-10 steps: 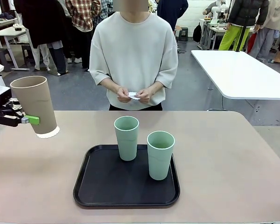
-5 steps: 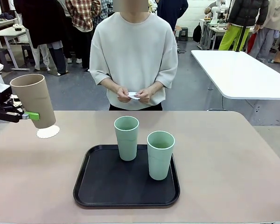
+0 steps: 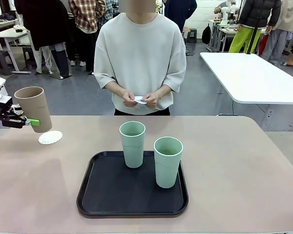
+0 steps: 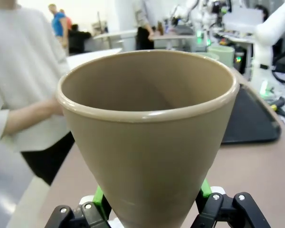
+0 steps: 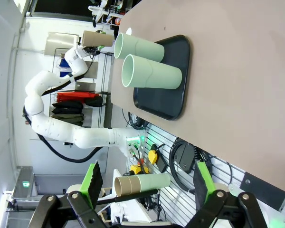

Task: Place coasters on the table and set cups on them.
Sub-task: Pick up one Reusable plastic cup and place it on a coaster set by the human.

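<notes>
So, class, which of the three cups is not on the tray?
The brown cup, held by the left fingers; both green cups stand on the tray.

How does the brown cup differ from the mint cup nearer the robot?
The brown cup is tan and tilted; the nearer mint cup is pale green and upright. The brown cup is clamped in the left gripper off the tray; the mint cup stands free on the black tray. Both are handleless tapered tumblers.

The beige-pink table (image 3: 234,161) carries two things directly. A white lacy coaster (image 3: 50,137) lies flat just below the left gripper (image 3: 33,122), slightly to its right. A black tray (image 3: 107,191) sits well off to that gripper's right, nearer the robot's edge.
</notes>
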`<state>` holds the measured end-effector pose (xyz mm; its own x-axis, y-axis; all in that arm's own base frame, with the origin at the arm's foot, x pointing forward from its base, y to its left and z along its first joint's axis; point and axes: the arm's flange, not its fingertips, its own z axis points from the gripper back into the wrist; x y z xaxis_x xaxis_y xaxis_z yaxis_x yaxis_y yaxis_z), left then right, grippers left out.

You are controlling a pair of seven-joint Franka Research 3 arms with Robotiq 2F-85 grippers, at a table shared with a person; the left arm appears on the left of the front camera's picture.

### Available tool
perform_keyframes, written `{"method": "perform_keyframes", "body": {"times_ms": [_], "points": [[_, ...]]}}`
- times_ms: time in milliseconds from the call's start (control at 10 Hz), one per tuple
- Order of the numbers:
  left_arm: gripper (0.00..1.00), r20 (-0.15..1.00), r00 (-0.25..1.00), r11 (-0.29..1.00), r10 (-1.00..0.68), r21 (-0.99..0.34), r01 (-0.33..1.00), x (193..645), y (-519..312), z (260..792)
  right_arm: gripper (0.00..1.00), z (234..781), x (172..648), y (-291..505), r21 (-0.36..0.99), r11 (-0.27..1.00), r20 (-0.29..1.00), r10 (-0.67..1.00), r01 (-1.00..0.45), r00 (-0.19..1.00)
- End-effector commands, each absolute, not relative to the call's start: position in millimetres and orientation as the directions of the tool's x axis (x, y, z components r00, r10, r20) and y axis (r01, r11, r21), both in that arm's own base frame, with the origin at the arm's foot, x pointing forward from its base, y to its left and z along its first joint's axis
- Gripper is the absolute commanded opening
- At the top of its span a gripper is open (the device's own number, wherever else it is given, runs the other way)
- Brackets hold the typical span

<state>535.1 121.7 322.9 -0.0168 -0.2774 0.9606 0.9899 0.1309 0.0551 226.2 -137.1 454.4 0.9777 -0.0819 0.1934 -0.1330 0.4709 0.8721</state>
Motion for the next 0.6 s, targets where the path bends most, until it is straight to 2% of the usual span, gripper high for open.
{"method": "perform_keyframes", "body": {"times_ms": [0, 400, 500], "points": [[0.83, 0.967, -0.023, 0.224, -0.253, 0.082, 0.971, 553, 132, 326, 1.00, 454, 228, -138, 0.879, 0.453, 0.210, -0.082, -0.151, 0.974], [0.83, 0.975, 0.022, 0.299, -0.222, 0.046, 0.953, 573, 145, 317, 1.00, 454, 228, -138, 0.879, 0.453, 0.210, -0.082, -0.151, 0.974], [0.83, 0.965, 0.046, 0.331, -0.259, 0.044, 0.942, 571, 142, 319, 1.00, 454, 228, -138, 0.879, 0.453, 0.210, -0.082, -0.151, 0.974]]}}
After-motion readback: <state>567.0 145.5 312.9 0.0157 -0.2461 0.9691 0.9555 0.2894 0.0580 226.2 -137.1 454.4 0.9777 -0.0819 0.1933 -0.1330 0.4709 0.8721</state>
